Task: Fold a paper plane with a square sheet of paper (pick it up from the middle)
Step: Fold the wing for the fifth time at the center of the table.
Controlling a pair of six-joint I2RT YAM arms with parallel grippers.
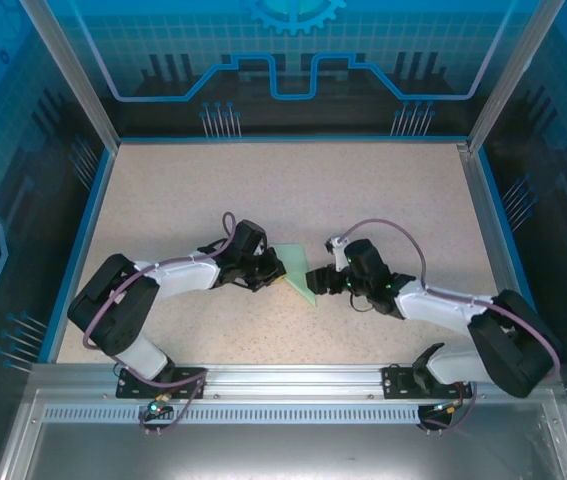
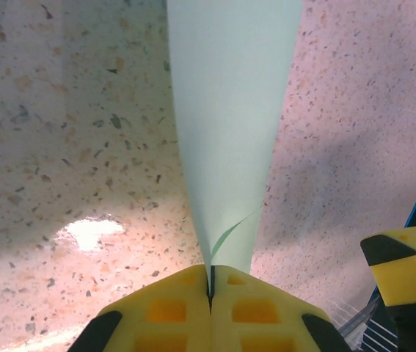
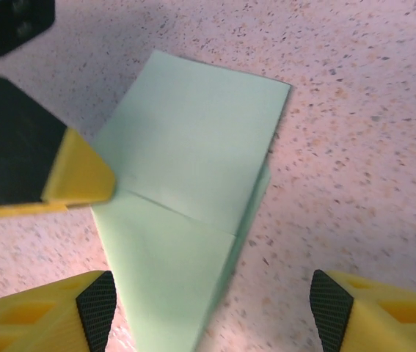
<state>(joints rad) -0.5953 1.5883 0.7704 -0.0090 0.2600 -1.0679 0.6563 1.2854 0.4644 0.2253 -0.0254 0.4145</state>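
At table (image 1: 293,190) centre, L tool (image 2: 210,284) clenched on side edge of paper plane (image 2: 230,110), pads (image 2: 171,308) pressed together. R tool (image 3: 215,312) released, jaws wide apart either side of plane's narrow end. Plane, pale green w/ crease across, lies on table btwn both tools.

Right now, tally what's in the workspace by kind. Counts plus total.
Folded pale green paper: 1
Robot hands: 2 (left hand shut on the paper, right hand open over it)
Total: 3
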